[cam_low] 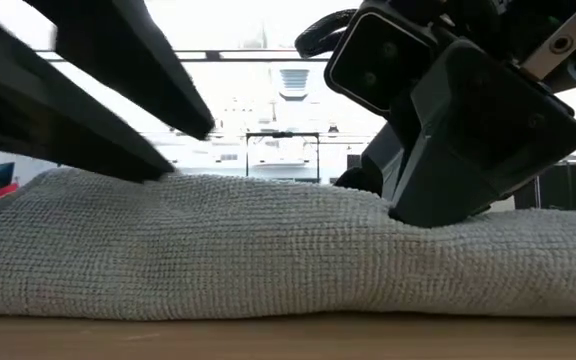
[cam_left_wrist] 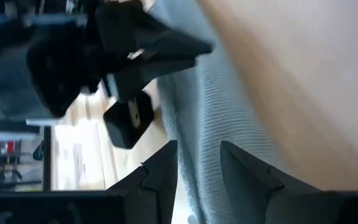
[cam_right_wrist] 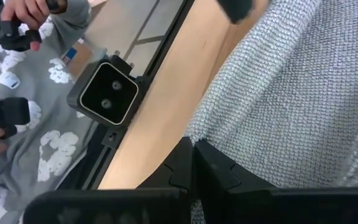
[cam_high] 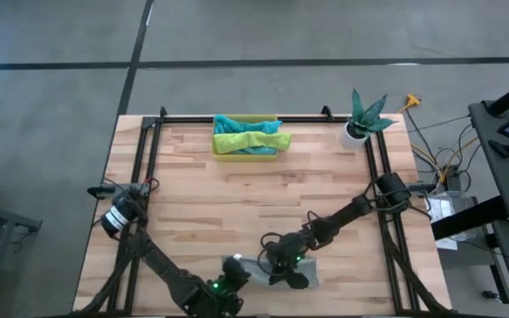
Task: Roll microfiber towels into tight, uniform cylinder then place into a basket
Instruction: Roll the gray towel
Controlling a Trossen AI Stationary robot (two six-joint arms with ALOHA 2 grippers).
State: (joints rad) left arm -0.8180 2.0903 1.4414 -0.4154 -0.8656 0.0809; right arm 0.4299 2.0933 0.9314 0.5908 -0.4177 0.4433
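Grey towel [cam_high: 300,270], lower centre: we see left gripper [cam_high: 234,276] part-open astride it, right gripper [cam_high: 278,262] closed on top; no legible writing.

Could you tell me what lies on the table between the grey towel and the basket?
Nothing: in the high view, only bare table runs from the grey towel near the front edge to the basket at the back.

From my station I count one grey towel [cam_high: 268,268] on the table [cam_high: 237,203], two towels in one yellow basket [cam_high: 220,155], teal [cam_high: 237,124] and lime green [cam_high: 250,141], one potted plant [cam_high: 365,117], and two arms.
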